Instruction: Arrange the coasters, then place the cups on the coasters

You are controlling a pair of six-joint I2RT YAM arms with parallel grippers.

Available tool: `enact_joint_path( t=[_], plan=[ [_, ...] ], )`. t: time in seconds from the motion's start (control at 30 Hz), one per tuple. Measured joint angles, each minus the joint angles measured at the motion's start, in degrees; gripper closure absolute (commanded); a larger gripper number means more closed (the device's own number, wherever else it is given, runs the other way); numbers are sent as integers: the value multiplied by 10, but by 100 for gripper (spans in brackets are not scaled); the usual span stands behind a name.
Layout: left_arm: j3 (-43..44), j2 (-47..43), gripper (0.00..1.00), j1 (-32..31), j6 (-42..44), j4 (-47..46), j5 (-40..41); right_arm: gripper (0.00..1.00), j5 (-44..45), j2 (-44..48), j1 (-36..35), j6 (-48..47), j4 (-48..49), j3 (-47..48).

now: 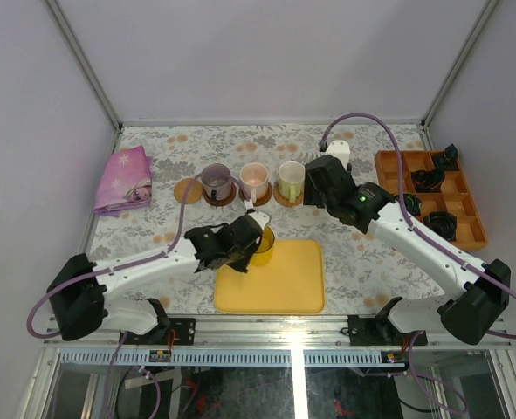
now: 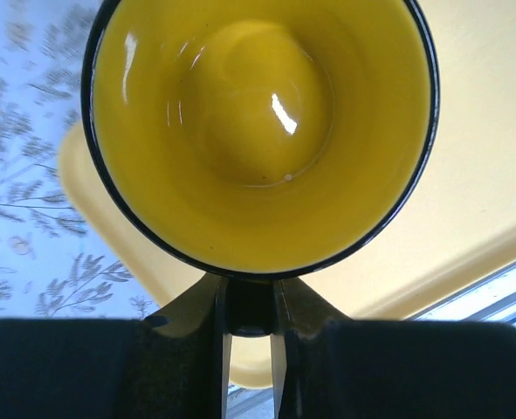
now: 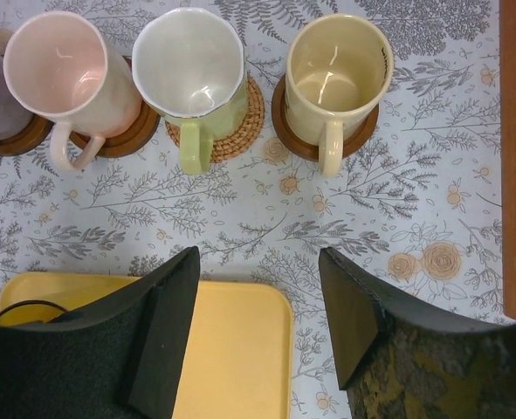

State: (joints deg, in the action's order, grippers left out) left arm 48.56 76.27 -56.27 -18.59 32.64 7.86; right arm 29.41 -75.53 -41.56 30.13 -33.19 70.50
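Note:
My left gripper [image 2: 249, 301] is shut on the black handle of the yellow cup [image 2: 258, 131], which stands at the far edge of the yellow tray [image 1: 284, 284]. Three cups stand in a row on coasters: pink [image 3: 65, 65], white with green handle [image 3: 192, 65] and cream [image 3: 338, 61]. The purple-grey cup [image 1: 215, 181] sits left of them on its own coaster. One bare coaster [image 1: 186, 190] lies at the left end of the row. My right gripper [image 3: 258, 257] hangs open and empty above the cloth, near side of the row.
A folded pink cloth [image 1: 125, 179] lies at the far left. An orange compartment box [image 1: 432, 196] holding small black parts stands at the right. The right arm covers the cream cup in the top view.

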Motion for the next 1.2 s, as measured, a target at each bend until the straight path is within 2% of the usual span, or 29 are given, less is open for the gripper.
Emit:
enact_joint_path(
  t=[0.33,0.47,0.87,1.1,1.2],
  plan=[
    [133,-76,100,0,-8,53,122,37,14,10,0,-20,28,-7],
    [159,-79,100,26,-10,55,167,39,28,20,1,-34,43,-11],
    [151,-72,100,311,10,4,167,39,55,23,46,-107,105,-6],
    [150,-2,100,427,36,-48,118,39,50,13,95,-136,118,3],
    [149,34,100,459,45,-66,93,40,44,11,114,-142,120,7]
  ],
)
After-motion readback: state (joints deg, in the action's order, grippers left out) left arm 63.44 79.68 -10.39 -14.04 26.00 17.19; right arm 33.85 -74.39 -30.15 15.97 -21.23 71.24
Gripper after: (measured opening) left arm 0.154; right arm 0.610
